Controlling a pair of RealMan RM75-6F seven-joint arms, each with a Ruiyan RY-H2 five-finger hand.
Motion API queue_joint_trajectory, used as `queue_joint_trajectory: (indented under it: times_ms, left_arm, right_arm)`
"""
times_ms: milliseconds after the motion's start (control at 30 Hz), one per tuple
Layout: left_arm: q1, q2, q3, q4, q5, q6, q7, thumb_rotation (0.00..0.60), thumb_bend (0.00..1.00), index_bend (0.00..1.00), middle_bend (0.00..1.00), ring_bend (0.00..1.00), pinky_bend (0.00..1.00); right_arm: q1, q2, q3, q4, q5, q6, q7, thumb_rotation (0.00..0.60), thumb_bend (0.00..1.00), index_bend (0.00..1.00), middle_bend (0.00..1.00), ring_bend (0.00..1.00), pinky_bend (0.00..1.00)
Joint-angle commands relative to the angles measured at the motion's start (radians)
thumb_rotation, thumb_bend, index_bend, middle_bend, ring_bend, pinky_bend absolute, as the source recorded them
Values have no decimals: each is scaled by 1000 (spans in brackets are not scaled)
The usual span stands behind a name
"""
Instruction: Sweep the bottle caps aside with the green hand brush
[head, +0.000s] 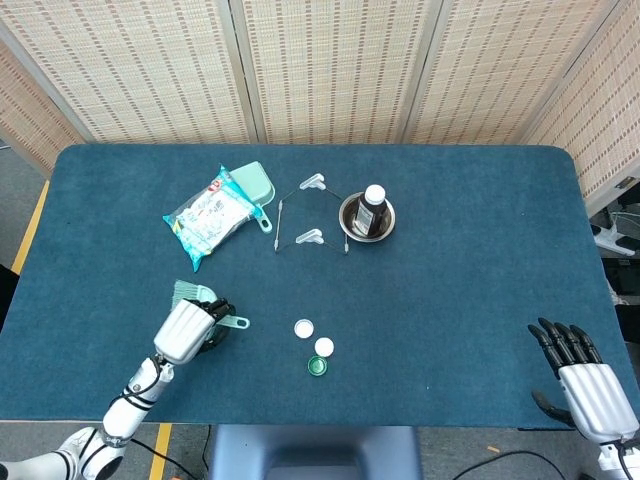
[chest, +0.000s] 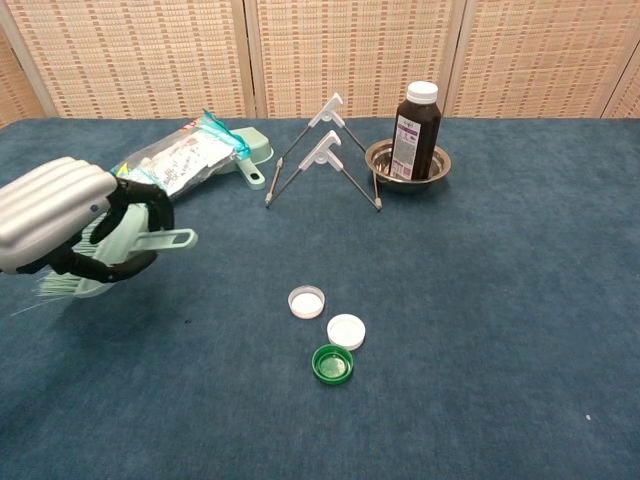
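Observation:
My left hand (head: 185, 331) (chest: 60, 220) grips the green hand brush (head: 196, 298) (chest: 125, 246) at the front left of the table, its handle pointing right and its bristles to the left. Three bottle caps lie near the table's front middle: a white cap (head: 304, 328) (chest: 306, 301), a second white cap (head: 324, 347) (chest: 346, 330) and a green cap (head: 317, 366) (chest: 333, 364). The brush is well left of the caps. My right hand (head: 585, 375) sits at the front right corner, fingers apart and holding nothing; only the head view shows it.
At the back stand a dark bottle (head: 372, 209) (chest: 417, 129) in a metal bowl (head: 352, 223) (chest: 381, 158), a wire stand with white clips (head: 311, 213) (chest: 324, 150), a wipes packet (head: 209, 217) (chest: 172, 163) and a green dustpan (head: 253, 187) (chest: 252, 149).

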Motion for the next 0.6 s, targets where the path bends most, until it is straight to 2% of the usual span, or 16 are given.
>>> queue_joint_trajectory:
  times_ms: [33, 133, 233, 367, 467, 600]
  left_arm:
    - [30, 47, 3, -26, -85, -106, 169, 600, 716, 632, 811, 748, 875]
    - [32, 72, -9, -97, -163, -200, 212, 600, 587, 494, 661, 749, 867]
    - [25, 104, -19, -174, -223, -278, 203, 600, 468, 302, 422, 748, 864]
    - [15, 129, -24, -236, -256, -333, 185, 600, 378, 65, 146, 720, 864]
    - [11, 137, -25, -272, -244, -335, 139, 600, 343, 0, 17, 706, 869]
    - [21, 151, -18, -310, -186, -276, 84, 600, 328, 0, 0, 675, 879]
  right_arm:
    - [2, -1, -4, -2, -6, -2, -2, 600, 208, 0, 0, 0, 0]
    - [-1, 1, -4, -2, -9, 4, 2, 600, 208, 0, 0, 0, 0]
    - [-4, 4, -2, 0, -7, 13, 9, 600, 207, 0, 0, 0, 0]
    - [-4, 4, -2, 0, -6, 13, 11, 600, 208, 0, 0, 0, 0]
    - [-3, 4, -3, 0, -8, 12, 8, 600, 208, 0, 0, 0, 0]
    - [-5, 3, -4, -1, -8, 14, 5, 600, 208, 0, 0, 0, 0]
